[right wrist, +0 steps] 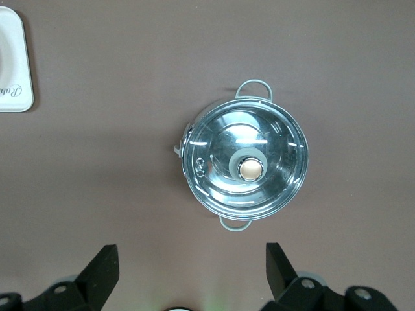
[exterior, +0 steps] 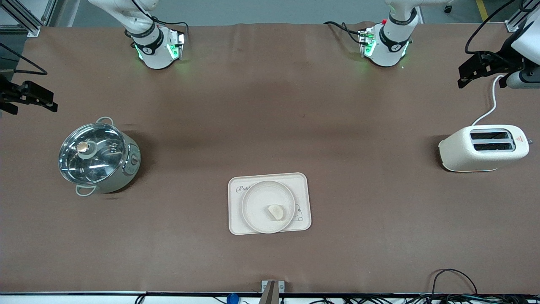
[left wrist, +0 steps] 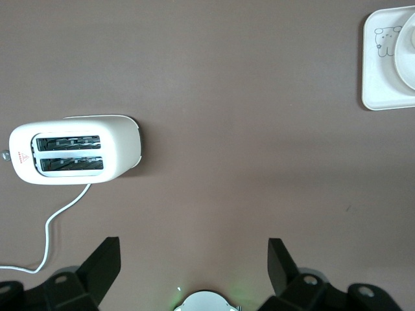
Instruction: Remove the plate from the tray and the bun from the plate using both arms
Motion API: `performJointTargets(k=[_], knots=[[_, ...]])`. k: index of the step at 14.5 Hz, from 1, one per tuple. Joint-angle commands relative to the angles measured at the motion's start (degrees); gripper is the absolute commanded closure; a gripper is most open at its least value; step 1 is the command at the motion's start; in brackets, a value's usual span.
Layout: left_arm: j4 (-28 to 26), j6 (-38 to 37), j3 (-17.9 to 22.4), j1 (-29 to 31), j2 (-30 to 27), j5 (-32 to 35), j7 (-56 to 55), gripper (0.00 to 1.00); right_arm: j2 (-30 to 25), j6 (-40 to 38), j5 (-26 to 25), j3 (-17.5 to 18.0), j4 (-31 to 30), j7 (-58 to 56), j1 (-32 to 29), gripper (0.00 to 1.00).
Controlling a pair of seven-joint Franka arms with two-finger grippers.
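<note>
The round cream plate (exterior: 258, 202) lies on the rectangular cream tray (exterior: 302, 185) near the middle of the table. The small pale bun (exterior: 276, 212) rests on the plate. My left gripper (exterior: 469, 76) hangs open and empty over the left arm's end of the table, above the toaster; its own view shows it (left wrist: 193, 258) with jaws wide apart and a corner of the tray (left wrist: 382, 71) and plate (left wrist: 408, 48). My right gripper (exterior: 33, 99) hangs open and empty over the right arm's end, above the pot, and also shows in its own view (right wrist: 192, 260).
A white two-slot toaster (exterior: 484, 148) with a white cord stands at the left arm's end and also shows in the left wrist view (left wrist: 74, 150). A steel pot with a glass lid (exterior: 98, 156) stands at the right arm's end and also shows in the right wrist view (right wrist: 245, 165).
</note>
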Motion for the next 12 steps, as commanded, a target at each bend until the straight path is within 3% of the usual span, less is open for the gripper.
performJointTargets(k=[1,9,12], knots=[[1.74,-1.24,0.11,0.07,0.70,0.21,1.04,0.00,-0.62,0.18,-1.02,0.36,-0.92,-0.45,-0.18,0.00],[3.59,-1.33,0.37,0.07,2.28,0.30,1.04,0.00,-0.53,0.26,-0.41,0.44,-1.00,-0.19,0.17,0.00],[3.06,-1.33,0.37,0.07,2.28,0.30,0.60,0.00,-0.35,4.28,6.34,0.53,-3.98,0.69,2.19,0.00]])
